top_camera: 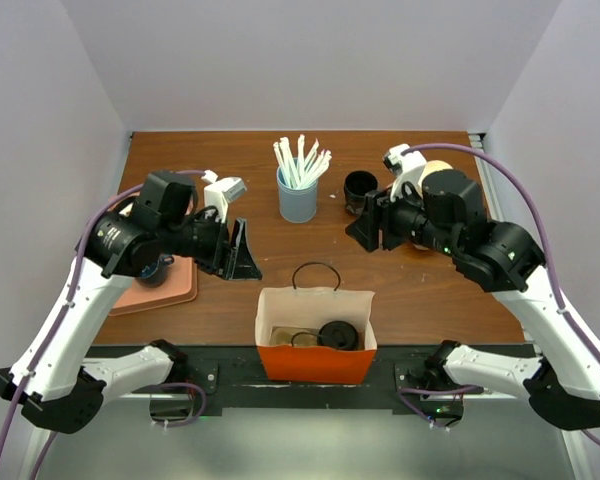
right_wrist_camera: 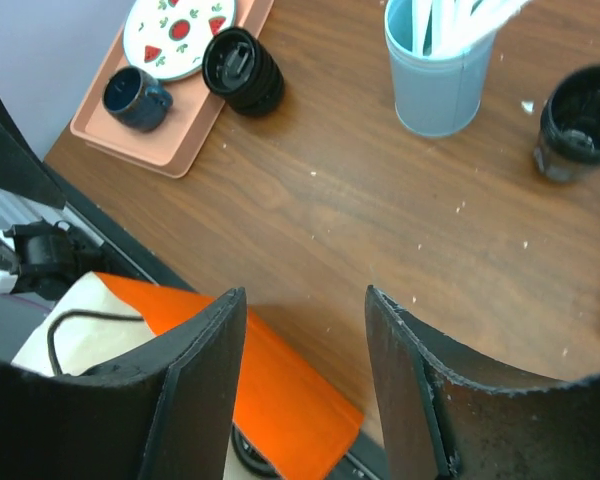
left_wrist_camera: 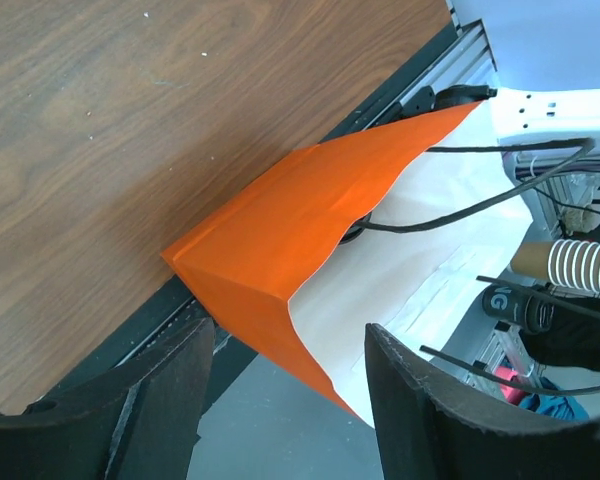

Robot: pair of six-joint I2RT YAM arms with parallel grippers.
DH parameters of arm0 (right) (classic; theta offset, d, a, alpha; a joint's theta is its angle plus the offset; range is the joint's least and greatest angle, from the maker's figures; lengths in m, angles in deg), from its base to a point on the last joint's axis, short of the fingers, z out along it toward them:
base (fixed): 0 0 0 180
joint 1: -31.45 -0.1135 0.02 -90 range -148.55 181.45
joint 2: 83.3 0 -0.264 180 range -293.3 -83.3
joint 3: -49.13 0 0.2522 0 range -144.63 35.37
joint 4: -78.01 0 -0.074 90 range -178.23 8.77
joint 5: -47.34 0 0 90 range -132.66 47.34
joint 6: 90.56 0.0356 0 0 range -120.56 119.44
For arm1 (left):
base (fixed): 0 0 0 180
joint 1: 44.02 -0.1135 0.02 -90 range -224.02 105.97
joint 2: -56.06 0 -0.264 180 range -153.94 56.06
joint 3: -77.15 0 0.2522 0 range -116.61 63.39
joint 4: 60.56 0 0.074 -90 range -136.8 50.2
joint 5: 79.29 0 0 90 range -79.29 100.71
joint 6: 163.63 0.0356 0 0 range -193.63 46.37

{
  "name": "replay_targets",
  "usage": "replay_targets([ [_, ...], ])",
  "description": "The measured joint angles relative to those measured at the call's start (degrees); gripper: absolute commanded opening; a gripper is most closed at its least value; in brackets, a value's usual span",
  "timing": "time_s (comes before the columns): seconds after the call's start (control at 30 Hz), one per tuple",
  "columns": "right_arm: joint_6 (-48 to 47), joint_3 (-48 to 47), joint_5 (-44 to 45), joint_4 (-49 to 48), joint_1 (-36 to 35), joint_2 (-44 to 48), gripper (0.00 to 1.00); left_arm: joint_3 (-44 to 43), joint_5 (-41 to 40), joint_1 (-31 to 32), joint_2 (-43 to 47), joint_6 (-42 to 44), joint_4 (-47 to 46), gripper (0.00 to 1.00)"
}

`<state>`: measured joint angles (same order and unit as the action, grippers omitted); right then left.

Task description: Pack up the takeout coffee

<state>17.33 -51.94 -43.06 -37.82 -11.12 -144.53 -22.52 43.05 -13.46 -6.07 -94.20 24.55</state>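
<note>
An orange paper bag with a white lining [top_camera: 315, 365] is stood open at the near edge of the wooden table [top_camera: 420, 290], between the two arm bases. The takeout coffee [top_camera: 337, 334] is set inside this bag, towards its right side; only its round black plastic lid can be seen from above, beside some tan round items that cannot be made out.

The left gripper [top_camera: 244, 255] is held just beyond the bag's left far corner, its jaws spread wide with nothing between them. The right gripper [top_camera: 366, 230] is held beyond the bag's right side, its jaws likewise parted and unloaded.

Straight beyond the bag, a light blue cylindrical holder of white straws [top_camera: 297, 200] is placed, and an all-black cup [top_camera: 360, 190] is seen to that holder's right. Left of the bag, a salmon-pink tray [right_wrist_camera: 155, 150] is laid, carrying a dark blue mug [right_wrist_camera: 135, 95] and a white patterned plate [right_wrist_camera: 180, 30].
</note>
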Motion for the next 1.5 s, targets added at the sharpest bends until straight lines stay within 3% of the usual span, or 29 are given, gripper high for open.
replay_targets([
  [0.4, 1.05, 0.33, 0.92, 5.64, 0.00, 3.93, 0.59, 3.06, -1.57, 0.00, -0.35, -0.90, 0.48, 0.66],
  [0.87, -0.85, 0.87, -0.11, 5.86, 0.00, 5.27, 0.65, 3.32, -3.06, 0.00, -1.95, -1.33, 0.81, 0.62],
  [1.17, -4.17, 0.87, -16.57, 2.23, 0.17, 4.22, 0.68, 3.32, -3.23, 0.00, -2.62, -1.31, 0.85, 0.62],
  [1.5, -5.53, 2.58, -28.76, -2.80, 0.15, 3.23, 0.65, 4.17, -2.32, 0.00, -2.67, -1.42, -0.33, 0.57],
])
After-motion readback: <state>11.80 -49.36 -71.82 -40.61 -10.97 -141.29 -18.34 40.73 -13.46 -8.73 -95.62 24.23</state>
